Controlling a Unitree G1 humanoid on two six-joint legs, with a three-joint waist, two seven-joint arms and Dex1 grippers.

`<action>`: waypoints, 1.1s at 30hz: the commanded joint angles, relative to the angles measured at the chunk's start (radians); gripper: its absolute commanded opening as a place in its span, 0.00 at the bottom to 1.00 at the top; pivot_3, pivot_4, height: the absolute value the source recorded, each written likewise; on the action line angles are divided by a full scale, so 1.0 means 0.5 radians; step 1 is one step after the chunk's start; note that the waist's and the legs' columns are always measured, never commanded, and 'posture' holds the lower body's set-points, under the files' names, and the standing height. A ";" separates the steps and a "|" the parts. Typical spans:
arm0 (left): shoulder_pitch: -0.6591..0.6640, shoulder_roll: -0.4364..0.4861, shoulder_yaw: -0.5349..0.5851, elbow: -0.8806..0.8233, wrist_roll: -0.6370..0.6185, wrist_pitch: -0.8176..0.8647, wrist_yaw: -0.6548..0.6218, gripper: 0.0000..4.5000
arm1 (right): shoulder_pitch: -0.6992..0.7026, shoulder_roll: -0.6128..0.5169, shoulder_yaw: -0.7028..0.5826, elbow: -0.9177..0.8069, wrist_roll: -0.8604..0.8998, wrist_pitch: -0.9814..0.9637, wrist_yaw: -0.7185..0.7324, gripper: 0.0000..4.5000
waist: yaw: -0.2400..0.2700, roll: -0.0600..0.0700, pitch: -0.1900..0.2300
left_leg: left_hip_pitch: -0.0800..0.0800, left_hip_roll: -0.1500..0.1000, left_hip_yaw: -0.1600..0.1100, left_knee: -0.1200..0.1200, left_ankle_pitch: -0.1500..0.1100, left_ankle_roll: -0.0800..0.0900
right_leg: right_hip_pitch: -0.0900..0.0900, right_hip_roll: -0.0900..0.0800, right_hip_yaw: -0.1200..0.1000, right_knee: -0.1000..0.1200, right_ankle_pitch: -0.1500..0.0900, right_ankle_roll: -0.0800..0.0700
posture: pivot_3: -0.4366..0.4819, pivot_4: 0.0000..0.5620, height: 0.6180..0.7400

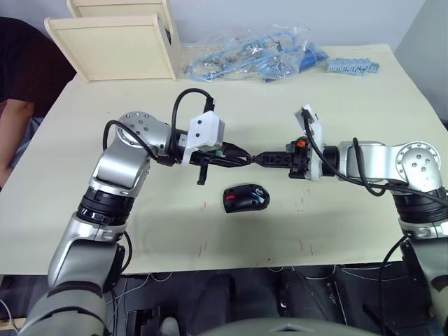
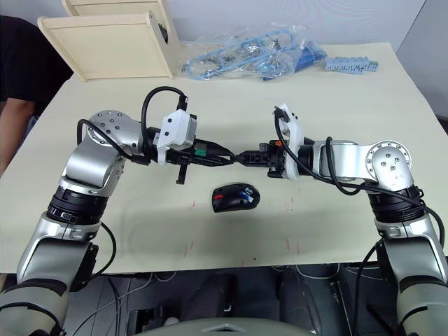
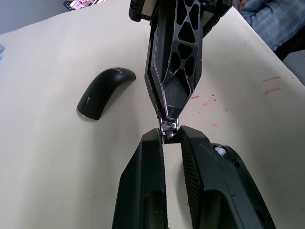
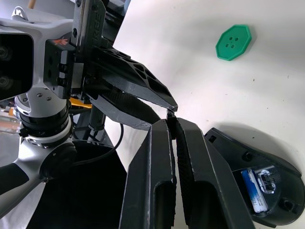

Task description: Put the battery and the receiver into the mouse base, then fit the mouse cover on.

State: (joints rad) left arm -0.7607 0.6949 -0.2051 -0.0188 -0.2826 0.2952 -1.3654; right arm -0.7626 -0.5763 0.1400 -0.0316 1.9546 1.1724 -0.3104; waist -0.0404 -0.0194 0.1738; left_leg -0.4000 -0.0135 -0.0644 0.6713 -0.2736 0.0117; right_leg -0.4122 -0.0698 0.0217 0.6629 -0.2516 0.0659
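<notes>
Above the table my two grippers meet tip to tip. The receiver [image 3: 167,127], a tiny nub, sits pinched where the fingertips touch. My left gripper [image 3: 169,136] is opening to let go of it on one side and my right gripper [image 4: 171,123] is shut on it from the other. Just below them lies the mouse base [image 1: 245,198], black with a red patch. The blue battery [image 4: 255,193] lies in its open bay. The mouse cover [image 3: 102,90], a smooth black shell, rests on the table apart from the base.
Wooden boxes [image 1: 115,42] stand at the back left, and clear bags of blue parts [image 1: 252,56] lie along the back edge. A green scalloped disc [image 4: 232,42] lies on the table. A person's arm [image 1: 14,126] is at the left edge.
</notes>
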 commanded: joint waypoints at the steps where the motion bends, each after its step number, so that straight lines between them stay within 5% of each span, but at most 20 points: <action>1: -0.002 -0.006 0.087 -0.092 -0.107 0.106 0.041 0.23 | -0.043 -0.016 -0.031 -0.075 0.035 0.007 0.022 0.00 | 0.000 0.000 0.000 | 0.000 0.000 0.000 0.000 0.000 0.000 | 0.000 0.000 0.000 0.000 0.000 0.000 | 0.48 0.27 1.00; 2: 0.020 0.002 0.114 -0.113 -0.143 0.177 0.066 0.27 | -0.034 -0.040 -0.036 -0.087 0.035 0.014 0.029 0.00 | 0.000 0.000 0.000 | 0.000 0.000 0.000 0.000 0.000 0.000 | 0.000 0.000 0.000 0.000 0.000 0.000 | 0.48 0.27 1.00; 8: 0.147 0.044 0.212 -0.232 -0.273 0.418 0.170 0.92 | 0.041 -0.177 -0.054 -0.149 0.035 0.024 0.085 0.00 | 0.000 0.000 0.000 | 0.000 0.000 -0.001 0.000 0.000 0.000 | 0.000 0.000 0.000 0.000 0.000 0.000 | 0.48 0.27 1.00; 9: 0.215 0.055 0.238 -0.271 -0.305 0.459 0.187 0.96 | 0.089 -0.229 -0.078 -0.179 0.035 0.025 0.110 0.00 | 0.000 0.000 0.000 | 0.000 0.000 -0.001 0.000 0.000 0.000 | 0.000 0.000 0.000 0.000 0.000 0.000 | 0.48 0.27 1.00; 18: 0.668 0.093 0.410 -0.456 -0.443 0.510 0.301 0.96 | 0.504 -0.482 -0.263 -0.443 -0.114 -0.039 0.362 0.00 | 0.006 0.000 0.000 | 0.001 0.002 0.000 -0.001 0.000 0.000 | 0.000 0.000 0.001 0.000 0.000 0.000 | 0.48 0.27 1.00; 33: 1.374 0.067 0.675 -0.589 -0.473 0.284 0.486 0.96 | 1.335 -0.550 -0.701 -0.727 -0.830 -0.281 1.081 0.00 | 0.043 0.000 0.000 | 0.005 0.006 0.003 0.000 0.000 0.000 | 0.002 0.000 0.004 0.001 0.000 0.000 | 0.48 0.27 1.00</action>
State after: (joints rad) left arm -0.0928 0.7301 0.0907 -0.2758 -0.5068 0.4708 -1.1351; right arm -0.1191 -0.8428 -0.1604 -0.3678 1.5769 1.0604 0.1662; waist -0.0189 -0.0193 0.1737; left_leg -0.3972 -0.0105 -0.0627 0.6713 -0.2737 0.0119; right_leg -0.4109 -0.0695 0.0238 0.6633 -0.2514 0.0660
